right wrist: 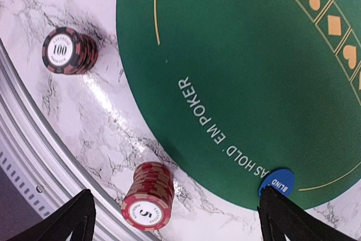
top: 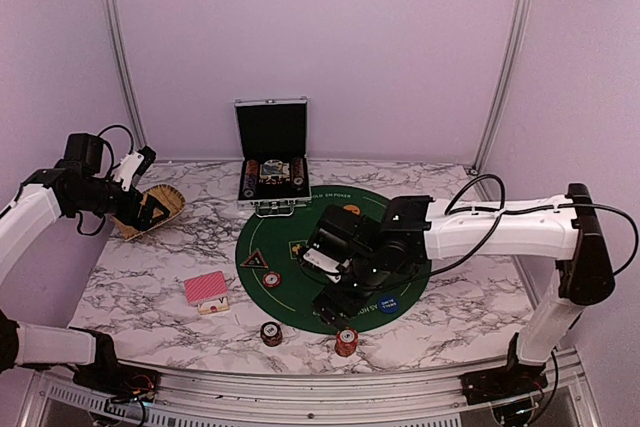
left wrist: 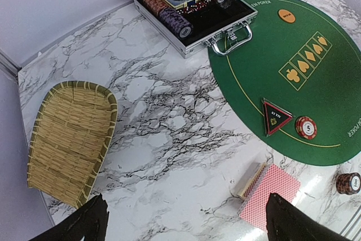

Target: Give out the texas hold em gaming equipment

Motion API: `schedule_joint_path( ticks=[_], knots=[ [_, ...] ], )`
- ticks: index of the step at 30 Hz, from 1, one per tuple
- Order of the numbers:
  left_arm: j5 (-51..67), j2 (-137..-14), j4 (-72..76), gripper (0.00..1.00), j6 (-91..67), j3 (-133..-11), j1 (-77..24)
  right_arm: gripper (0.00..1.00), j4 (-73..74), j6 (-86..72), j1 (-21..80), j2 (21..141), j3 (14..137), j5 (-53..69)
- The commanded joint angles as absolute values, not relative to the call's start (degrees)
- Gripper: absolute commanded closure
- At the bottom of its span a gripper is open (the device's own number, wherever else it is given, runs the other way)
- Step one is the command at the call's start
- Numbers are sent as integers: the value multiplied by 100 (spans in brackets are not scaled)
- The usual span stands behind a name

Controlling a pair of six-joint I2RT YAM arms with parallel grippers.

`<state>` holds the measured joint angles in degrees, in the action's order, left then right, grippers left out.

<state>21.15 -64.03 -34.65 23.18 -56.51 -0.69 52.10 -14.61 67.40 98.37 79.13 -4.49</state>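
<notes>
Left gripper (left wrist: 186,210): fingers spread wide, holding nothing, hanging above bare marble worktop (left wrist: 169,134) between the woven tray (left wrist: 70,139) and the red-backed cards (left wrist: 271,195).

Right gripper (right wrist: 176,196): fingers spread wide, holding nothing, over the near edge of the green mat (right wrist: 237,55).

Below the right gripper, a red chip stack (right wrist: 148,196) marked 5 stands on the marble just off the mat. A dark chip stack (right wrist: 69,51) marked 100 stands further along, near the rail. The blue disc (right wrist: 276,182) lies at the mat's rim.

On the mat, the black triangular marker (left wrist: 274,117) lies just beside a single chip (left wrist: 306,127). The orange disc (left wrist: 286,16) lies well apart, nearer the case (left wrist: 192,26). The case is open, with more chips inside.
</notes>
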Motion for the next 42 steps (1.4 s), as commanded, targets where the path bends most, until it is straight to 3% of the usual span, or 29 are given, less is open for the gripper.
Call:
schedule_joint_path(
  ticks=[1,21,42],
  knots=[
    [2224,-6320,-3611,1,2305,-5889,-36,1,5316,-1726,6854,9657,7672,-379],
    [2172,-6343,-3632,1,2353,-5889,-41,1,4874,-1615,6992,9864,7109,211],
    [2125,-6333,-3641,1,2377,-5897,-38,29,4614,-1643,7000,10011,6952,84]
  ],
)
